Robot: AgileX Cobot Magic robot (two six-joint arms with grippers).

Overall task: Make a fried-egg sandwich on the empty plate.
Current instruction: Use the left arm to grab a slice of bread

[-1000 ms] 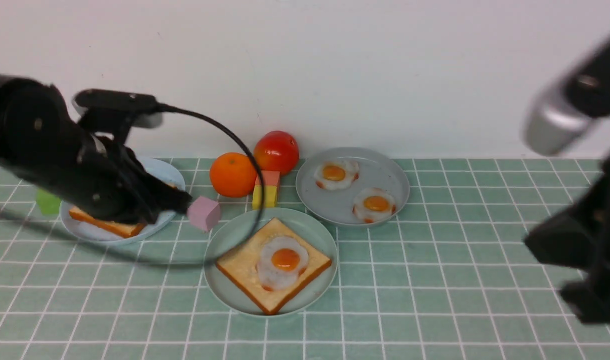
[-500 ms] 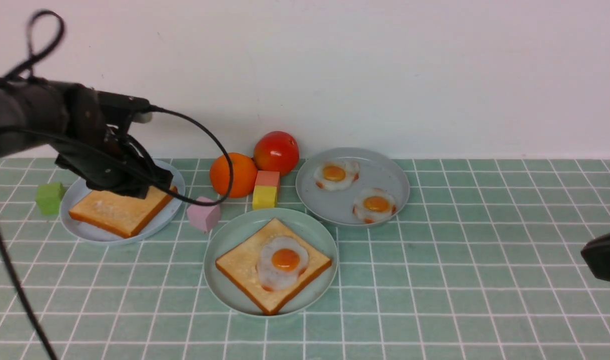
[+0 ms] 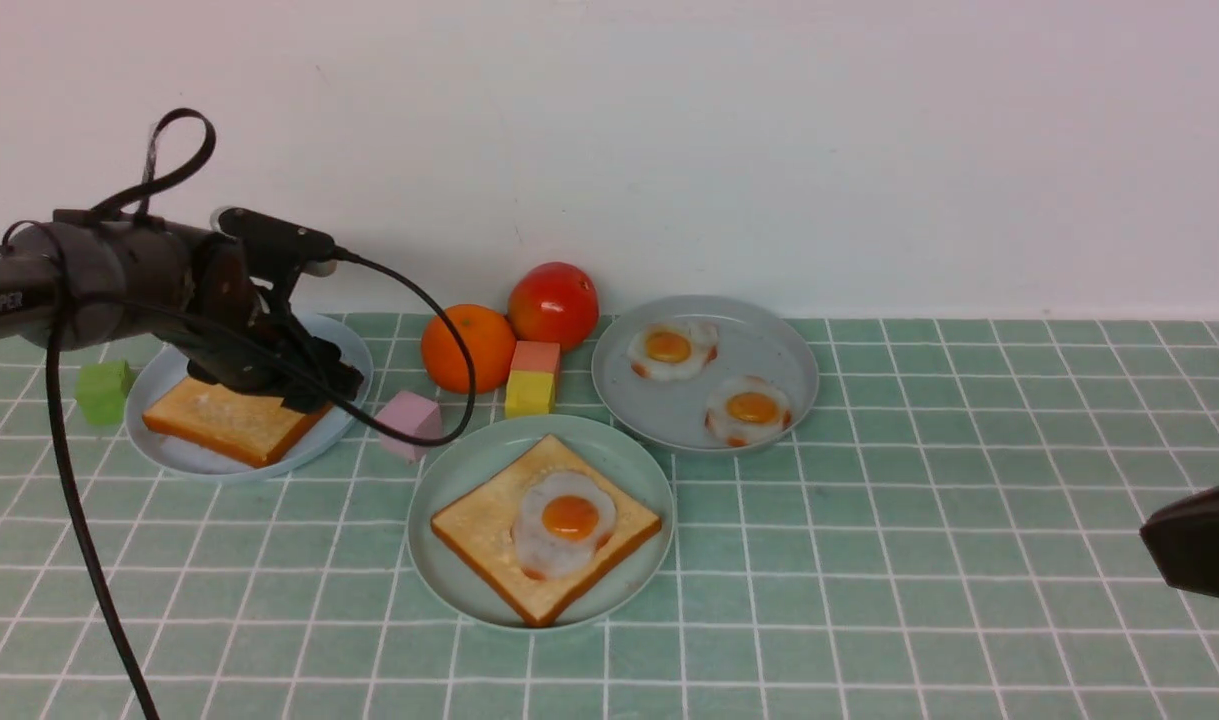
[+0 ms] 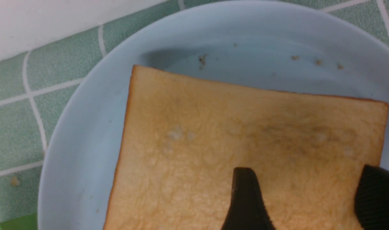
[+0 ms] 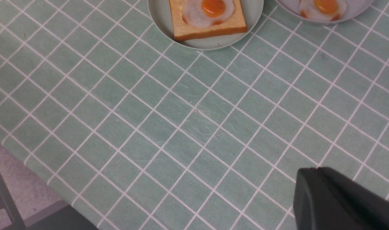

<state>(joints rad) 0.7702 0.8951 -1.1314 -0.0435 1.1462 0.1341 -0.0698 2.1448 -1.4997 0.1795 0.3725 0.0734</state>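
The pale mint-green plate [image 3: 624, 465] sits front centre and holds one golden toast slice [image 3: 479, 530] with a fried egg [image 3: 567, 520] on top. They also show in the right wrist view as plate [image 5: 159, 12], toast [image 5: 181, 30] and egg [image 5: 210, 9]. A second toast slice [image 3: 219, 420] lies flat on the pale blue plate [image 3: 184, 462] at the left. My left gripper [image 3: 319, 395] hangs just above that slice's right side, open, its fingers spread over the toast [image 4: 213, 134] with nothing held [image 4: 306, 171]. My right gripper [image 3: 1154, 535] is shut and empty at the right edge [image 5: 309, 171].
A grey plate [image 3: 769, 345] with two more fried eggs stands behind on the right. An orange [image 3: 466, 348], a tomato [image 3: 554, 303], a red-and-yellow block [image 3: 532, 380], a pink cube [image 3: 412, 420] and a green cube [image 3: 104, 392] lie near the back wall. The left arm's cable loops over the pink cube.
My left gripper has opened and come down over the toast on the blue plate. The right arm has pulled away to the right edge.
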